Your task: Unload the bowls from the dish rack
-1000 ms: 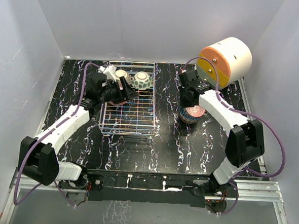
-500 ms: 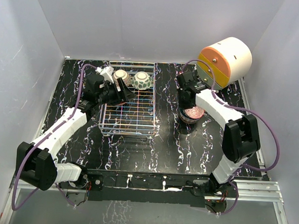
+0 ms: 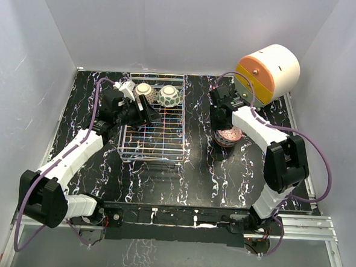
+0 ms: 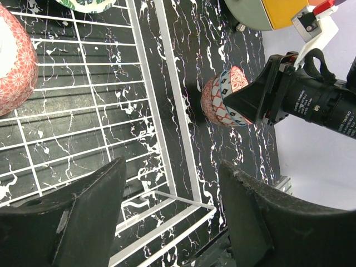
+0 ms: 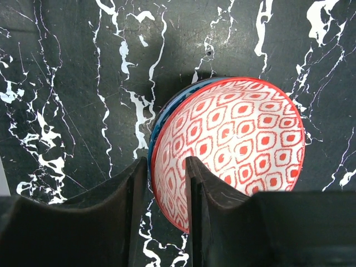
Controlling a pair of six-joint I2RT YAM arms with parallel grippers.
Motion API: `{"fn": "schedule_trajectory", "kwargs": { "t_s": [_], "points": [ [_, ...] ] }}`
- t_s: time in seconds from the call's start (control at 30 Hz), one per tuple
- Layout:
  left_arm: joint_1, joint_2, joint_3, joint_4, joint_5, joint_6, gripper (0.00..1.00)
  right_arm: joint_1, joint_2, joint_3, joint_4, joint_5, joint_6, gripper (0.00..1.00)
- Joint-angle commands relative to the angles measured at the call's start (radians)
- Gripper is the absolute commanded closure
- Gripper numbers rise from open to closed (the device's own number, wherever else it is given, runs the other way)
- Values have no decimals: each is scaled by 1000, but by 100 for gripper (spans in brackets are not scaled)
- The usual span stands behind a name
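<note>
Right gripper (image 5: 166, 162) is opening around the rim of the red-patterned bowl (image 5: 233, 150), one finger inside and one outside. That bowl sits nested in a blue-rimmed bowl (image 5: 164, 111) on the black marbled table (image 3: 194, 171), right of the dish rack (image 3: 156, 138) and near the white-and-orange drum (image 3: 269, 69). Left gripper (image 4: 172, 172) hangs over the dish rack, jaws wide apart, nothing between them, only wire grid below. Two bowls sit at the rack's far end, just beside each other: pale bowl (image 3: 143, 90) on the left, green bowl (image 3: 169, 96) on the right.
</note>
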Motion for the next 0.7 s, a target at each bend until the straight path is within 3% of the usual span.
{"fn": "schedule_trajectory", "kwargs": {
  "t_s": [0.0,0.27,0.67],
  "points": [
    [10,-46,-13,-3,1,13,35,-1,-69,37,43,23,9,64],
    [10,-41,-9,-2,5,14,35,-1,-223,-28,88,17,16,64],
    [10,-26,-26,27,36,-12,35,0,-309,-231,198,-86,-12,81]
  ]
}}
